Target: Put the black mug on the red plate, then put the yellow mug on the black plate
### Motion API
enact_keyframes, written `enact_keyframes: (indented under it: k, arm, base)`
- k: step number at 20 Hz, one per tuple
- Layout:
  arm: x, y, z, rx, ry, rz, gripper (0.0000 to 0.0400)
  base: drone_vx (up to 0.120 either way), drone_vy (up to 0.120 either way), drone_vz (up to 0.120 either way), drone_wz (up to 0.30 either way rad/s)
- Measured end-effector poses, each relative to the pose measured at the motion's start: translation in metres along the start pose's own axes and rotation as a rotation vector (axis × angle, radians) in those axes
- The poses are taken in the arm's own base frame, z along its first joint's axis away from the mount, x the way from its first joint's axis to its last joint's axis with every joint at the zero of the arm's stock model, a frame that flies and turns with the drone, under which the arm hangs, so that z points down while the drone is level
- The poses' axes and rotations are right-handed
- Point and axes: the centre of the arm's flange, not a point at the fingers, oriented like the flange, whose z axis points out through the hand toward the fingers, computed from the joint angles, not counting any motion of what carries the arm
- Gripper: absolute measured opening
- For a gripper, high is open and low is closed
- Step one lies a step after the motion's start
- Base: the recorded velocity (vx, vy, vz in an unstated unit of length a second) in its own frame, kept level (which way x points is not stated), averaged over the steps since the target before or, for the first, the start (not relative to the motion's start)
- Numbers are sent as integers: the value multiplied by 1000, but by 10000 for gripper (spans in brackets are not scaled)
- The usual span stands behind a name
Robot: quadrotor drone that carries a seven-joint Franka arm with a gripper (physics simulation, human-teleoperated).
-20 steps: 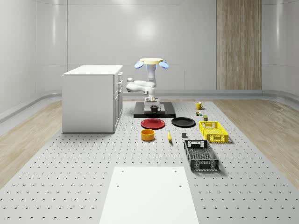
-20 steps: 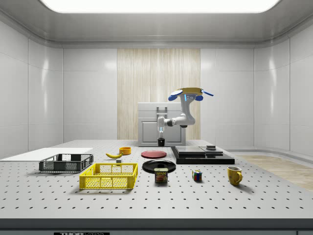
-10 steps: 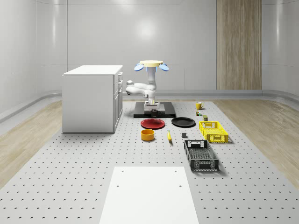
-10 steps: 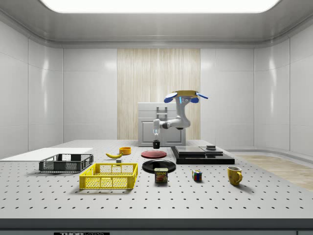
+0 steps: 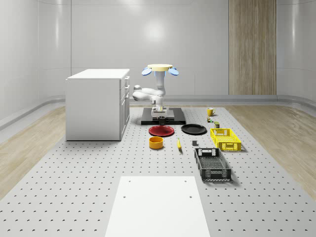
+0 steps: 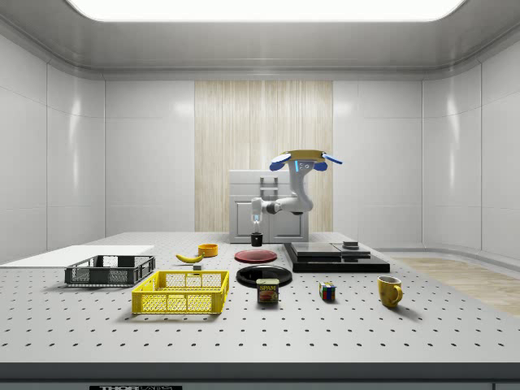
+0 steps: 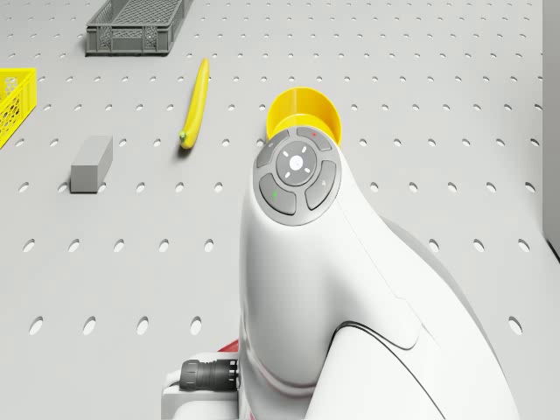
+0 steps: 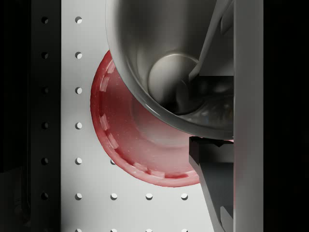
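You have the black mug clamped in the hand, drone hovering, red plate directly beneath: lower straight down.

The scene is viewed from high and far in the whole-scene view, and from table level, far off, in the side view. Both share the red plate, seen close in the wrist view.
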Motion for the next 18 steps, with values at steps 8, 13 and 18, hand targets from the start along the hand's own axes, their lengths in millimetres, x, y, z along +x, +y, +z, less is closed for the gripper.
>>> enact_keyframes:
  k: [8, 13, 18]
  arm:
    - [8, 8, 21, 0, 0, 0, 110]
    - [9, 9, 39, 0, 0, 0, 110]
    - [10, 10, 54, 0, 0, 0, 110]
  base:
    - [0, 0, 0, 0]
    - [0, 0, 0, 0]
    - [0, 0, 0, 0]
